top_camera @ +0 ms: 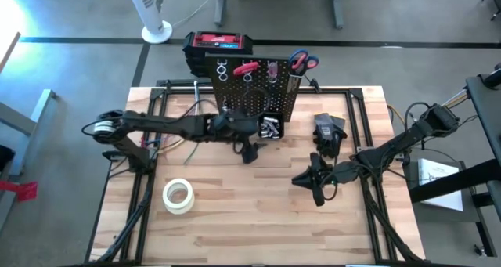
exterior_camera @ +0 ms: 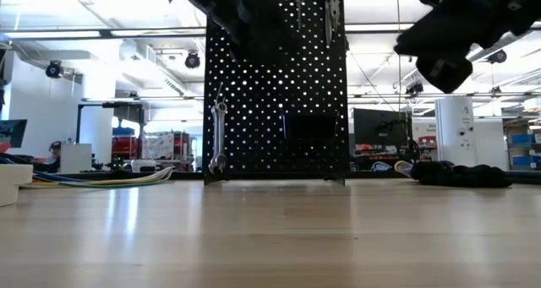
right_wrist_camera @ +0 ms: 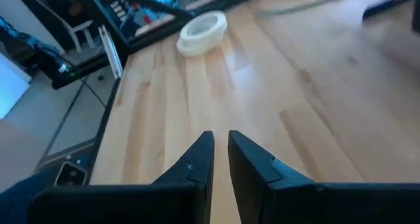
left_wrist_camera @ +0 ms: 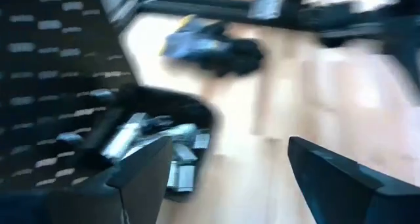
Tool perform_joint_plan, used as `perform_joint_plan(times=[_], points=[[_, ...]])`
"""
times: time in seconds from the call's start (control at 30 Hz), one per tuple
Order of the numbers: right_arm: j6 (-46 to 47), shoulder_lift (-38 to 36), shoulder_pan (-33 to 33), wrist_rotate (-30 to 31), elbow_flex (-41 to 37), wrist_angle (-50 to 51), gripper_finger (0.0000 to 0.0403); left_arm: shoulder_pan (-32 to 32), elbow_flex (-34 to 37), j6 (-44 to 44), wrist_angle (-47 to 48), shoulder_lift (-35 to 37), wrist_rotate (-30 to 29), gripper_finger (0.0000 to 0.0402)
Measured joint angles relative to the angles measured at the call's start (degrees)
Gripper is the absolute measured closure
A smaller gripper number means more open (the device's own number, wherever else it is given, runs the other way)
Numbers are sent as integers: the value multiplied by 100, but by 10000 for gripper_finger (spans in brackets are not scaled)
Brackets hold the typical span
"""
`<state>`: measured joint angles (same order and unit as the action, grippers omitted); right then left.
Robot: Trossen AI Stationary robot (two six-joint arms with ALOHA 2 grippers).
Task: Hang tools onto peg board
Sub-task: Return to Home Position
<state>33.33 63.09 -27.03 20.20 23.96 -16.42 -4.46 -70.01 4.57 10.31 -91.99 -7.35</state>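
On the pale wooden bench (top_camera: 235, 220), an upright black perforated peg board (top_camera: 258, 95) stands upper centre. Just below, the left tool (top_camera: 250, 153) gapes empty. The right tool (top_camera: 317, 193), centre-right, is nearly closed and empty.

Silver pieces (left_wrist_camera: 141, 135) in black bin (left_wrist_camera: 172, 104) blurred, peg board (exterior_camera: 279, 94) top cut off

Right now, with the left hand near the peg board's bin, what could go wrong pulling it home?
The open left hand hangs just beside the black bin of silver bits; a wide swing could clip it and tip the peg board. Loose cables lie under that arm and might snag. The right hand waits shut over the table.
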Motion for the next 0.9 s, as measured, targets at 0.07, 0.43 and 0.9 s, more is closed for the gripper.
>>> perform_joint_plan(times=[0.07,0.43,0.9], points=[[-219,0,0,87,1,-186,367,110,334,69,-400,252,202,124],[-1530,-170,2,92,12,-1001,379,872,2585,709,-2158,2429,144,167],[-3624,-2188,15,74,128,-882,392,1817,4202,440,-2640,4441,-1182,171]])
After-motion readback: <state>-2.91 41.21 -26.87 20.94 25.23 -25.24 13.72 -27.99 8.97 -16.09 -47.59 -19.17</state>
